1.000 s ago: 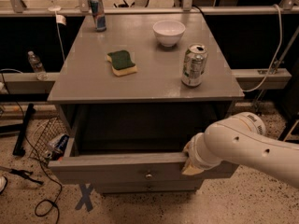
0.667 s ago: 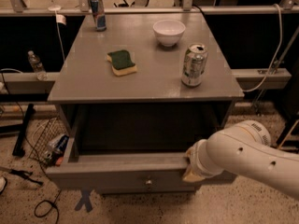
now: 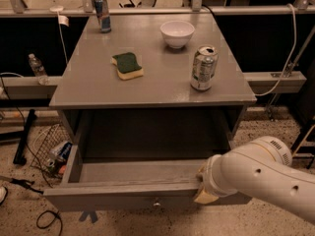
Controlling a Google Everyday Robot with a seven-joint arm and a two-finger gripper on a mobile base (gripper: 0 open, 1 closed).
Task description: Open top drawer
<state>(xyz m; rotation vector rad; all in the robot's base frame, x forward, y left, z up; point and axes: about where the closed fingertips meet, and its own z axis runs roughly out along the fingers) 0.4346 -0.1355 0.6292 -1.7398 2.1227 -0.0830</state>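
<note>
The top drawer (image 3: 113, 198) is a wide grey drawer under the grey table top (image 3: 93, 90). It stands pulled far out toward me, and its inside (image 3: 133, 171) looks empty. A small round metal knob (image 3: 156, 202) sits at the centre of its front panel. My gripper (image 3: 203, 190) is at the top edge of the drawer front, right of the knob. My white arm (image 3: 261, 178) comes in from the lower right and covers the right end of the front panel. No other drawers show.
On the table top are a green and yellow sponge (image 3: 127, 65), a white bowl (image 3: 177, 33), a soda can (image 3: 203, 68) and a blue can (image 3: 102, 14). A wire basket (image 3: 51, 146), cables and a water bottle (image 3: 37, 68) are on the left.
The drawer has slid further out toward me. My arm and gripper have moved back with its front edge.
</note>
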